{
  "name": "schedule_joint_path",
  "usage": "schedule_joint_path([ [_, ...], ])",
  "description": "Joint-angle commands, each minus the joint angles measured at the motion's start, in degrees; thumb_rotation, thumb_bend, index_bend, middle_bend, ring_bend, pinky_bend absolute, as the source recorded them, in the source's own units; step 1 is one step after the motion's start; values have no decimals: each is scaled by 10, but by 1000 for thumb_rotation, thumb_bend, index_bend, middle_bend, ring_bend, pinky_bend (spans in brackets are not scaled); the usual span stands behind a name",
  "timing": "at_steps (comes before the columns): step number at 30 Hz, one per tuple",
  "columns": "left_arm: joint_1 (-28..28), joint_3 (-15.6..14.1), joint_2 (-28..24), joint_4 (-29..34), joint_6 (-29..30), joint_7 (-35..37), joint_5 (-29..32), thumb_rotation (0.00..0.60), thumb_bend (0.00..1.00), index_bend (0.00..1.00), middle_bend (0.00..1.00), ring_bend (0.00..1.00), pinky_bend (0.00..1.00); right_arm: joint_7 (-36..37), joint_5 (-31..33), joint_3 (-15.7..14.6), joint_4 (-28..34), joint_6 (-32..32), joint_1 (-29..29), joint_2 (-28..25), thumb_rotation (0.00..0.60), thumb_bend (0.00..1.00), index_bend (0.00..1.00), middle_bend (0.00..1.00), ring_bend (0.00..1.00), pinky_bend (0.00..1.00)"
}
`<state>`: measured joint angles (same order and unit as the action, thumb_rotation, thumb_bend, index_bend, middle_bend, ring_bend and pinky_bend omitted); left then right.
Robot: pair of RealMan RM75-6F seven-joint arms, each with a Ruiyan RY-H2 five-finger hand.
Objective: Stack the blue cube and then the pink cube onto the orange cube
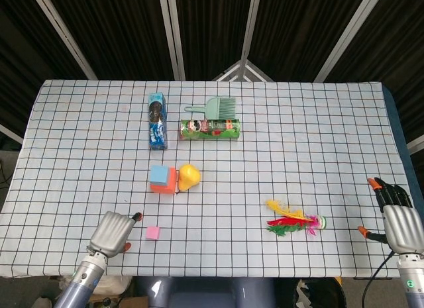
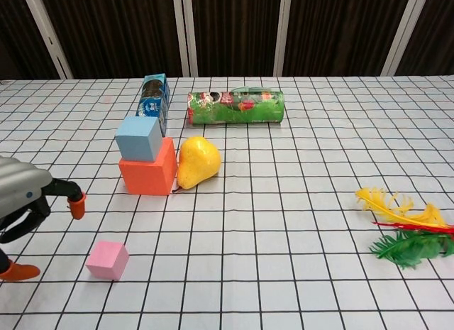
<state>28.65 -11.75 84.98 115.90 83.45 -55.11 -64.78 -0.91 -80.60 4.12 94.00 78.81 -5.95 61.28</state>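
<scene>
The blue cube (image 2: pixel 139 138) already sits on the orange cube (image 2: pixel 149 174), a little toward its left edge, so the pink cube (image 2: pixel 108 260) is the 1 piece not yet stacked. It lies alone on the checked surface (image 1: pixel 318 142), nearer the robot than the stack and slightly to its left. The left hand (image 1: pixel 112 232) hovers just beside it on its left, empty, with fingers spread and orange tips (image 2: pixel 76 206) pointing toward the cube, not touching it. The right hand (image 1: pixel 401 222) is far off at the opposite edge of the surface, also empty with fingers apart, so the left hand is plainly the nearer one. The cube lies to the right of the left hand, so a short sideways reach should bring the fingers around it. From there the carry runs away from the robot and slightly right to the stack, with the yellow pear (image 2: pixel 196 162) touching the orange cube's right side.
</scene>
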Motion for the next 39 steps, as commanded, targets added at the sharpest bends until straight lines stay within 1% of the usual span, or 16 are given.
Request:
schedule_joint_path([
  [1, -14, 15, 37, -29, 12, -21, -2, 600, 200, 363, 804, 749, 895, 1, 3, 0, 0, -4, -1, -1, 600, 172, 42, 85, 108, 81],
  [6, -32, 16, 83, -66, 21, -41, -17, 600, 202, 363, 803, 749, 896, 9, 4, 0, -1, -7, -2, -4, 600, 173, 42, 85, 108, 81],
  [10, -40, 25, 110, -95, 21, -50, -25, 600, 202, 361, 803, 749, 896, 15, 2, -1, -2, -8, -1, -5, 600, 173, 42, 85, 108, 81],
  [16, -45, 35, 135, -117, 7, -51, -32, 600, 203, 361, 803, 750, 897, 18, 2, -1, -4, -9, -2, -6, 600, 173, 42, 85, 108, 81],
  [20, -49, 43, 151, -132, 3, -58, -36, 600, 222, 367, 805, 751, 899, 20, 3, -1, -5, -9, -2, -6, 600, 173, 42, 85, 108, 80],
  [28, -58, 50, 164, -148, -2, -63, -46, 600, 248, 402, 810, 756, 903, 24, 5, -1, -6, -13, -3, -7, 600, 173, 42, 85, 108, 80],
  [39, -67, 59, 163, -150, -12, -66, -51, 600, 263, 408, 810, 757, 903, 27, 6, -2, -5, -17, -4, -8, 600, 173, 42, 85, 108, 81],
])
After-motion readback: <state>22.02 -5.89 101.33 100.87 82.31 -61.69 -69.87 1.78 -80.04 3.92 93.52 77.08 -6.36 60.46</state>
